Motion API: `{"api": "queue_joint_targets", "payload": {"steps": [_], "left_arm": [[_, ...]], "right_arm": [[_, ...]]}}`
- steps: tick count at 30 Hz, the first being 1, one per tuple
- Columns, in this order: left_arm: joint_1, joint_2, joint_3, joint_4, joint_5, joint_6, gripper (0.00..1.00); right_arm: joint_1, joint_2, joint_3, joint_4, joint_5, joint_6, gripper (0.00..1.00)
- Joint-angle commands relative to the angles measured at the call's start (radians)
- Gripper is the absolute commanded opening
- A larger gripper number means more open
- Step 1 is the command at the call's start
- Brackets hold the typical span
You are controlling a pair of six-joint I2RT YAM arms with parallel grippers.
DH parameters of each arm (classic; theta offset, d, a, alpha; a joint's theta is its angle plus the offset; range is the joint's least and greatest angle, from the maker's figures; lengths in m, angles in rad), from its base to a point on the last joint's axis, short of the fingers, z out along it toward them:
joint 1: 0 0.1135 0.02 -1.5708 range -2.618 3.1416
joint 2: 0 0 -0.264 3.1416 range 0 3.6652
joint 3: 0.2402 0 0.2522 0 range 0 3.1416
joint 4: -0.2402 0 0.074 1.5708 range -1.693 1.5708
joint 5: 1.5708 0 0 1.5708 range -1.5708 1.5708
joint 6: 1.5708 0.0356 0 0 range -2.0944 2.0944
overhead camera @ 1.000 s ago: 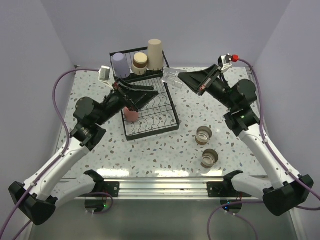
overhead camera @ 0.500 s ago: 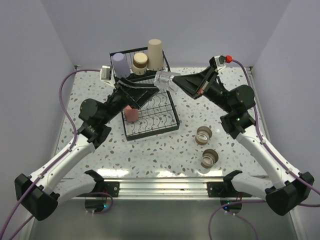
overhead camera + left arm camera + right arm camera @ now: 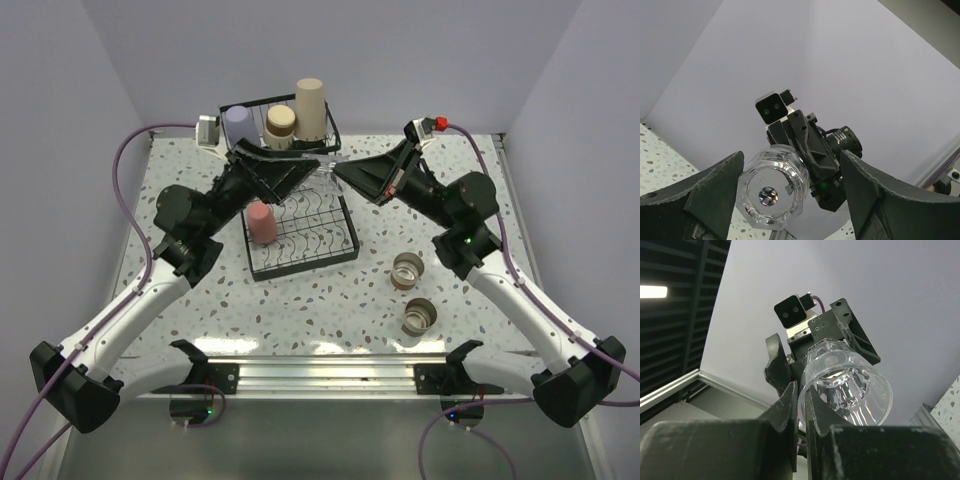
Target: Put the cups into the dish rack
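Clear glass (image 3: 771,192) is in mid-air between the two arms, lying on its side. From overhead it sits above the far right corner of the dish rack (image 3: 318,243).

Right fingers (image 3: 784,407) are clenched on the glass, pinching its rim wall between them, with the mouth end toward that arm.

Left fingers (image 3: 715,190) are spread wide on either side of the base end. One is just beside the glass and the other shows a clear gap, so there's no grip there.

Rack load:
- The raised upper basket has the lavender cup (image 3: 238,126), a short tan cup (image 3: 280,121) and the tall beige cup (image 3: 310,108) in a row.
- The pink cup (image 3: 261,222) stands in the lower tray on its left side.

Outside the rack, on the speckled surface (image 3: 330,295) to the right of it, are two more cups. The near-rack tan cup (image 3: 408,270) and the front tan cup (image 3: 419,316) both stand with open ends up. They're close together but not touching, near the right arm.

Can't make out any lettering on the cups.
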Motion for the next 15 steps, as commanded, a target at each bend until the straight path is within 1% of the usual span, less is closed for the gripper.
{"api": "queue_joint_targets", "payload": {"steps": [1, 4, 12, 14, 15], "left_arm": [[0.004, 0.012, 0.063, -0.02, 0.006, 0.054, 0.8], [0.005, 0.012, 0.06, -0.044, 0.017, 0.065, 0.79], [0.005, -0.012, 0.051, -0.109, 0.007, 0.11, 0.79], [0.005, -0.017, 0.054, -0.128, 0.006, 0.119, 0.78], [0.004, -0.019, 0.056, -0.132, 0.006, 0.123, 0.75]], "right_arm": [[0.004, 0.001, -0.004, 0.034, 0.028, -0.024, 0.0], [0.002, 0.018, -0.004, 0.064, 0.035, -0.015, 0.0], [0.002, 0.064, 0.051, 0.089, 0.032, -0.018, 0.0], [0.001, 0.067, 0.049, 0.089, 0.034, -0.021, 0.0], [-0.002, 0.069, 0.046, 0.089, 0.035, -0.021, 0.0]]}}
